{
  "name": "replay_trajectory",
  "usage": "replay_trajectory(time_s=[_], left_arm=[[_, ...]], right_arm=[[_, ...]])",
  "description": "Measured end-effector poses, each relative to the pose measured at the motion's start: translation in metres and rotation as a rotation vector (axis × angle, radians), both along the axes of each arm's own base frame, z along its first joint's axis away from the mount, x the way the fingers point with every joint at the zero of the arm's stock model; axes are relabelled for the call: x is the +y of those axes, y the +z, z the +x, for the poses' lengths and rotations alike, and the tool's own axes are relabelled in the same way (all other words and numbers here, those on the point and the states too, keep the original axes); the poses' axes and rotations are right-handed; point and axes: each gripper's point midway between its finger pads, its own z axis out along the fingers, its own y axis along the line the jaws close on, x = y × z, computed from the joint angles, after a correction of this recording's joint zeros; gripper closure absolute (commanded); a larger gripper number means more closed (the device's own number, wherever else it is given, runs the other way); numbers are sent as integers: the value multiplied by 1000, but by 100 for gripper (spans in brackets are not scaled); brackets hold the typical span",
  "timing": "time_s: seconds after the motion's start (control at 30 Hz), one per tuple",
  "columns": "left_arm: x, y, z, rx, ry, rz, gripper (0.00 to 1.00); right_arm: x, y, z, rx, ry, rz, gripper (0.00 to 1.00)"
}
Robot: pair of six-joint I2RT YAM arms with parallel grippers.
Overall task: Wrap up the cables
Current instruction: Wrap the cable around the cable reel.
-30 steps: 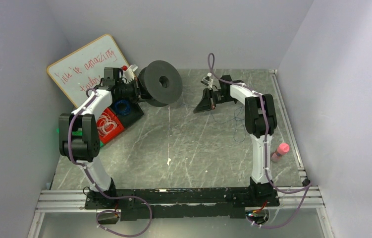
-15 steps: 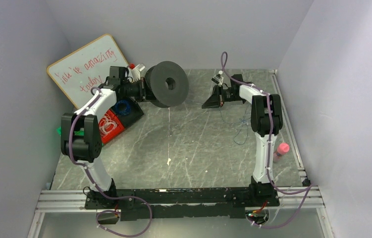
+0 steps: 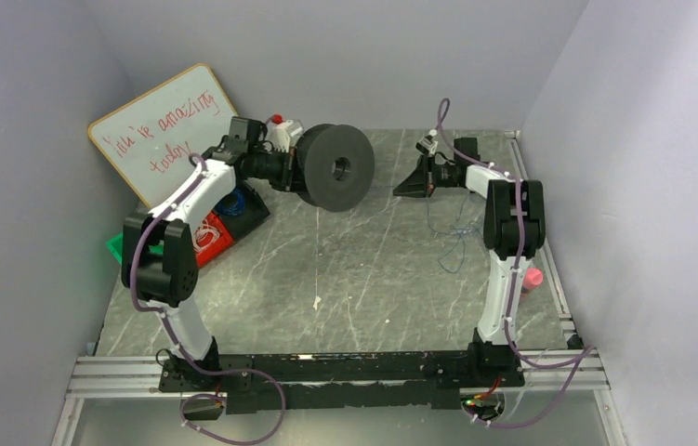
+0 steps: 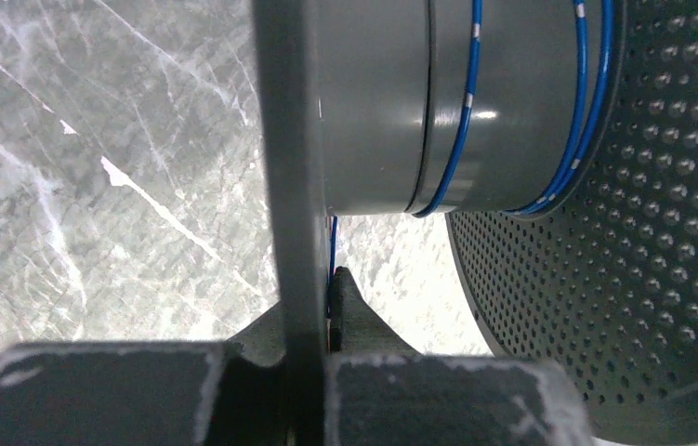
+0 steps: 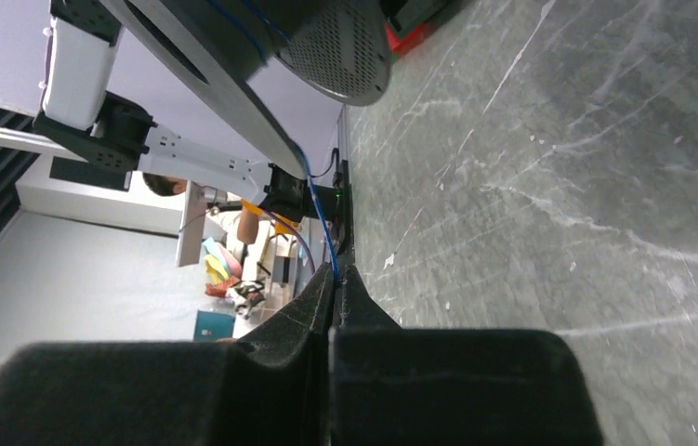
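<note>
While clamping spool [image 3: 337, 167] in left gripper [image 4: 326, 288] and pinching blue cable [image 4: 465, 111] in closed right gripper [image 5: 335, 279], wound only few turns, leaving long slack below right gripper.

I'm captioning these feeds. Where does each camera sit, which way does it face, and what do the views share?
Top external: above and behind the robot, looking down on the table; left arm, right arm show.
Left wrist: faces the spool wound with blue wire; left hand clamps its flange.
Right wrist: looks across the table toward the spool; right hand pinches the wire.
Shared: spool and wire appear in all three.
</note>
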Motion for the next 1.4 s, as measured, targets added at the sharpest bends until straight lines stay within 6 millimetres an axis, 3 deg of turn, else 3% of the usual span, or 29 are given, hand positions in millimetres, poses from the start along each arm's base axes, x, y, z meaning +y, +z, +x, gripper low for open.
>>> replay_trajectory(time_s=[0.23,0.77,1.0,1.4], left_arm=[[-22,-10,-11,-81,-73,123,98],[-46,-27,-13,-173,-95,295,98],[-41,-36,-3,-179,-58,344,98],[-26,-51,8,-166,18,433,98]], right_arm=[[-20,30,3,-45,-53,9,100],[-18,66,-1,-77,-49,34,94],[-7,74,-10,-81,-19,37,89],[16,74,-22,-92,40,39,89]])
